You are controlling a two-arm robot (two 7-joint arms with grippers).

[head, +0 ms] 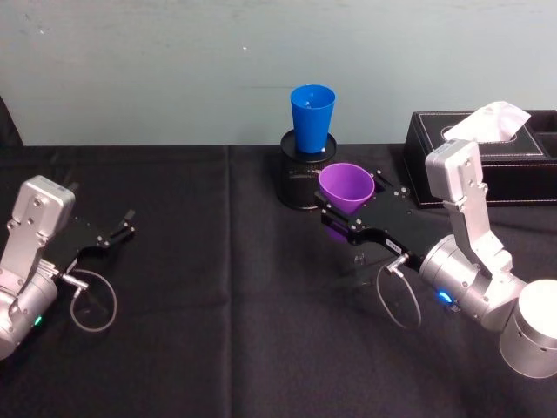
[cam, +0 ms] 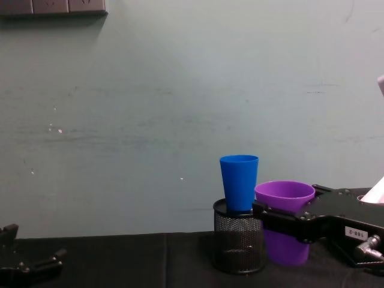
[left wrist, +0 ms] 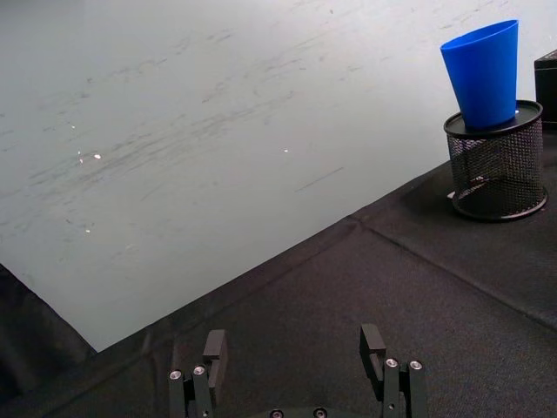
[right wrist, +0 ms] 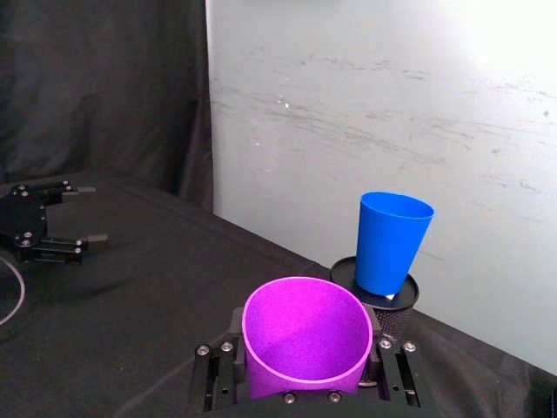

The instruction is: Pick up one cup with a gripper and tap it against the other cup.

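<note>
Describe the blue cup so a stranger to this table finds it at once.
On the black table cloth, near the back wall, stands a black mesh pen holder left of a black tissue box. The blue cup stands upright on top of it. Unlike it, the purple cup is held lower down by the right tool.

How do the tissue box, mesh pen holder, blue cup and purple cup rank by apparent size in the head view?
1. black tissue box
2. black mesh pen holder
3. blue cup and purple cup look about alike; the purple one, held in the right gripper, is nearer.
</note>
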